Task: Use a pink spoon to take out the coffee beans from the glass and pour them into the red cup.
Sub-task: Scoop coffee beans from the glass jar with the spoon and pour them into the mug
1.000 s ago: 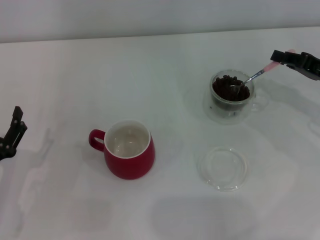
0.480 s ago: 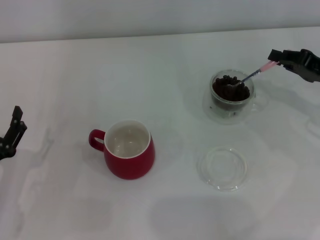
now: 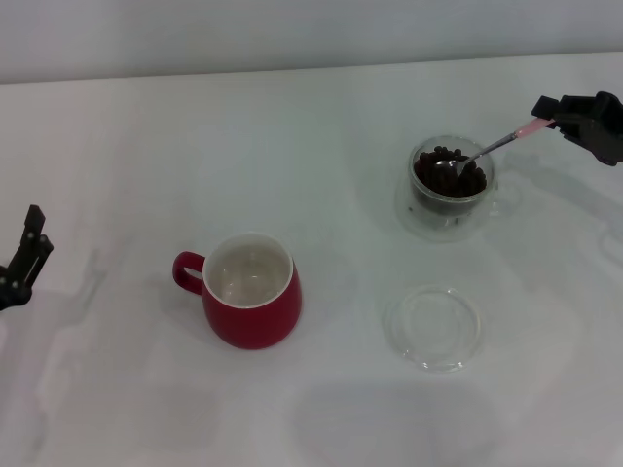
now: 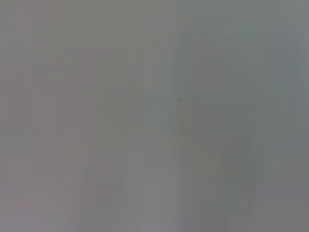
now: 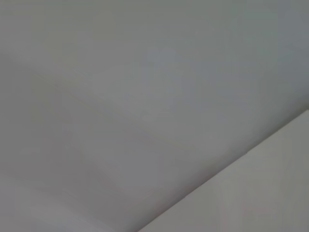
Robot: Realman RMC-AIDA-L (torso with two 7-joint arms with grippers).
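Note:
At the right of the head view, my right gripper (image 3: 551,115) is shut on the pink handle of the pink spoon (image 3: 496,145). The spoon slants down to the left, and its silver bowl rests at the top of the coffee beans (image 3: 449,171) heaped in the glass (image 3: 452,189). The red cup (image 3: 250,291) stands at centre left, white inside and holding nothing I can see, handle to the left. My left gripper (image 3: 24,259) is parked at the far left edge. Both wrist views show only plain grey surface.
A flat clear glass dish (image 3: 433,326) lies in front of the glass, to the right of the red cup. The white table (image 3: 321,126) stretches to a wall at the back.
The right gripper has shifted slightly to the right and lifted the spoon, so its bowl has risen from within the beans to their top. The left arm has not moved.

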